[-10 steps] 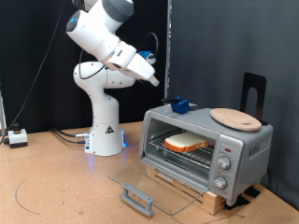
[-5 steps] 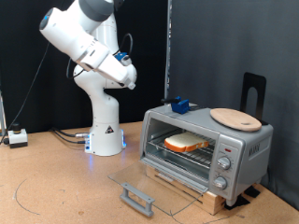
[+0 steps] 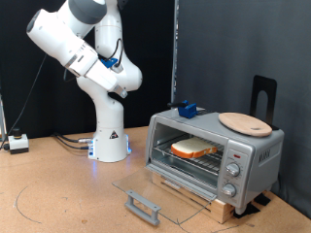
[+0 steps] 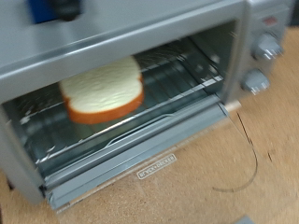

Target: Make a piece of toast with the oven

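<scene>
tabletop: brown board | on it: oven (door down flat), robot base, small white box

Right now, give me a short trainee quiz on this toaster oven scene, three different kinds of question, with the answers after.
1. True or false: the oven door is open.
2. Where does the piece of toast lie? A) on the wire rack inside the oven B) on the round wooden board C) on the table
3. Fill in: the blue object sits on the oven's ____.

Key: 1 true. 2 A. 3 top. The end effector shows only in the exterior view.
</scene>
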Robot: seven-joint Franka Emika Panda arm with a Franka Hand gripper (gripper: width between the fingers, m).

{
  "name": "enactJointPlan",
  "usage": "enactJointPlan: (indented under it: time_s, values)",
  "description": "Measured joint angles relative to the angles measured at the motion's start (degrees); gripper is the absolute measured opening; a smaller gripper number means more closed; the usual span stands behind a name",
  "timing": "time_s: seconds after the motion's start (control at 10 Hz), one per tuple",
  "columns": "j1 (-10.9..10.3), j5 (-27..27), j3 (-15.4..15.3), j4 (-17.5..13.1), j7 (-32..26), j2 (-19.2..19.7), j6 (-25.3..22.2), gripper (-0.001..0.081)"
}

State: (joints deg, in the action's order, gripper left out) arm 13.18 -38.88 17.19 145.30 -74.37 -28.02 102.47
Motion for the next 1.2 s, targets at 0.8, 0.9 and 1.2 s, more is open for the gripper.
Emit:
enactJointPlan:
  time_s: [0.8, 0.9, 1.2]
  values:
    - [3.6, 4.62, -5.86, -5.6, 39.85, 5.03, -10.97, 0.0809]
    - [3.81, 4.53, -5.04, -8.46, 45.67, 7.74, -14.52, 0.0809]
    - [4.04, 4.15, -4.08, -11.73, 47.28, 11.74, -19.05, 0.0809]
